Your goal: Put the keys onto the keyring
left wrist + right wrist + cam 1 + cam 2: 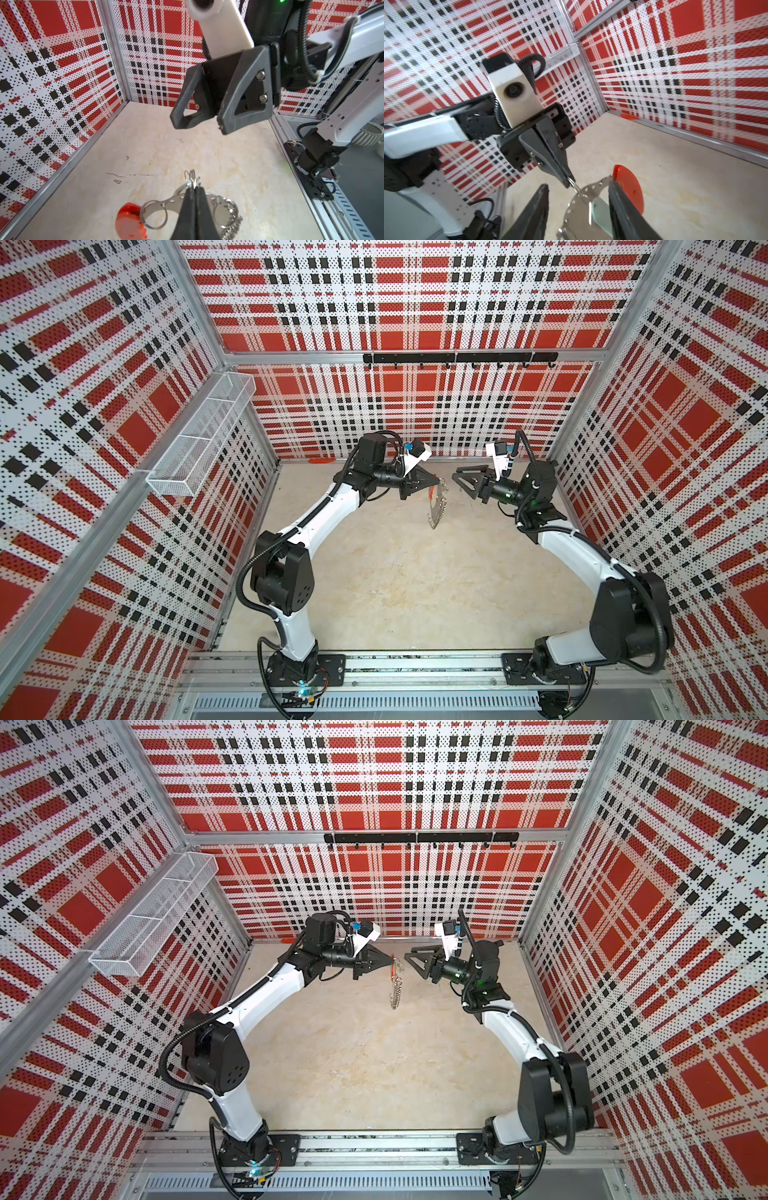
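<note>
The keyring [436, 506] [396, 988] hangs in the air over the middle of the table, edge-on in both top views. It is a metal band with holes [166, 202], a red curved section [128, 220] [629, 187] and small wire loops. My left gripper [436, 480] [392, 957] [195, 188] is shut on a wire loop at its top. My right gripper [457, 481] [409, 959] [577, 185] stands open just right of the hoop, touching nothing. A pale teal tag [601, 212] of the keys shows beside the band; the dark key itself I cannot make out.
A white wire mesh basket [199, 435] hangs on the left wall. A black hook rail [457, 357] runs along the back wall. A flat orange piece [322, 461] lies at the foot of the back wall. The pale tabletop [395, 593] lies below.
</note>
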### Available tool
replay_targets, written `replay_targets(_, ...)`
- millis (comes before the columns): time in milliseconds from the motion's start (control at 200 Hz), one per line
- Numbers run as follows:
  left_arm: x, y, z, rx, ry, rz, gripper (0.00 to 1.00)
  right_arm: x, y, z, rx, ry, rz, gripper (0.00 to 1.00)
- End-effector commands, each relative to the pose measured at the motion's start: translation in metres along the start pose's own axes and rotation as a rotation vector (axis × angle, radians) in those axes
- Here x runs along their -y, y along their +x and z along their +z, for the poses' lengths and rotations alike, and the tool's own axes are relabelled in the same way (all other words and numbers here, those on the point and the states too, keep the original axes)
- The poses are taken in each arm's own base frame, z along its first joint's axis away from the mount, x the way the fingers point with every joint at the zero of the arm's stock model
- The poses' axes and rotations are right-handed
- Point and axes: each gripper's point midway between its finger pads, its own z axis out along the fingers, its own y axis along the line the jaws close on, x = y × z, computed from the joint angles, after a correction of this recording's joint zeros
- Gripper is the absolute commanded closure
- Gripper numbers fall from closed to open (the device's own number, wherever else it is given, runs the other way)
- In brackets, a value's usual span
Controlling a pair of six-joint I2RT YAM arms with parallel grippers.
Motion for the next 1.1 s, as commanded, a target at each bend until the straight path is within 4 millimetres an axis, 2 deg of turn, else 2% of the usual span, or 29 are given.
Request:
replay_targets(0, 0.019, -0.050, -0.016, 0.140, 0.030, 0.074, 1.00, -0.035, -0.016, -0.003, 0.052, -0.183, 0.002, 0.52)
replay_targets(95, 0.021, -0.054, -0.019, 0.161, 0.035, 0.073, 1.00, -0.031, -0.015, 0.000, 0.051, -0.194, 0.015, 0.57)
replay_targets(326, 0.021, -0.056, -0.021, 0.164, 0.030, 0.079, 1.00, -0.015, -0.005, 0.006, 0.041, -0.183, 0.065, 0.57)
replay_targets(501, 0.011, -0.055, -0.021, 0.169, -0.025, 0.076, 1.00, -0.019, -0.004, 0.006, 0.052, -0.177, 0.065, 0.57)
replay_targets(601, -0.007, -0.043, -0.019, 0.129, -0.119, 0.077, 1.00, 0.006, -0.006, -0.001, 0.081, 0.001, 0.049, 0.56)
replay_targets(656, -0.016, -0.034, -0.016, 0.098, -0.164, 0.075, 1.00, 0.026, -0.005, -0.006, 0.079, 0.166, 0.030, 0.54)
replay_targets(817, -0.032, -0.013, 0.009, 0.068, -0.232, 0.055, 1.00, 0.062, -0.007, -0.042, 0.140, 0.531, -0.011, 0.52)
replay_targets(1097, -0.044, 0.012, 0.074, 0.124, -0.232, 0.018, 1.00, 0.094, 0.012, -0.073, 0.086, 0.791, 0.028, 0.51)
